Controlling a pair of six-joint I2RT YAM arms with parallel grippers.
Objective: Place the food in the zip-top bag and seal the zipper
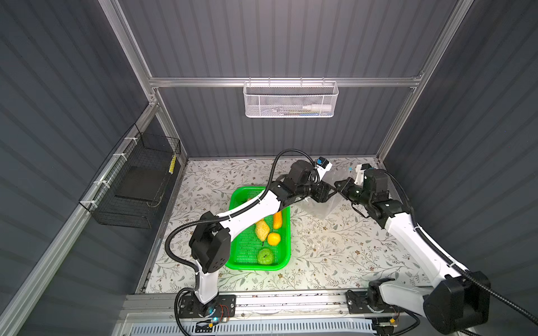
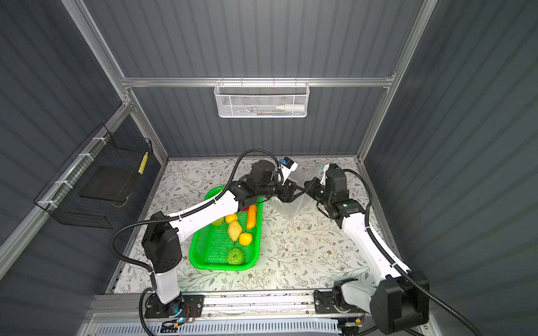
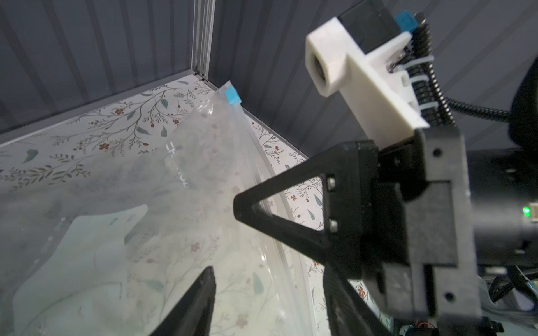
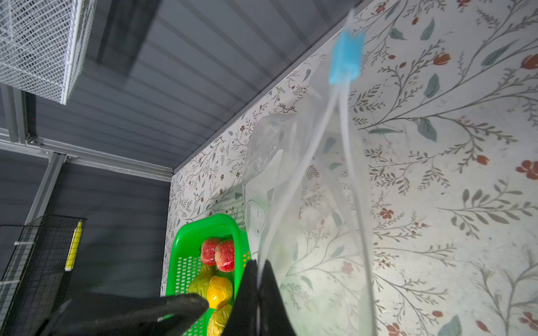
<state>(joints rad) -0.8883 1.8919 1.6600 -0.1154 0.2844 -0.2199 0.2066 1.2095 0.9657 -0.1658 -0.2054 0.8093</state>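
Observation:
The clear zip-top bag hangs at the back right of the table, lifted by its mouth. My right gripper is shut on one lip of the zipper strip. The light-blue slider sits at the far end of the zipper. My left gripper is open, its jaws apart on either side of the other lip right beside the right gripper. The food lies in the green basket: an orange long fruit, a pale ridged one, a yellow-orange ball, a green bumpy ball and two strawberries.
A white mesh basket hangs on the back wall. A black wire basket is fixed to the left wall. The left arm stretches across the green basket, hiding part of it. The metal rail runs along the front.

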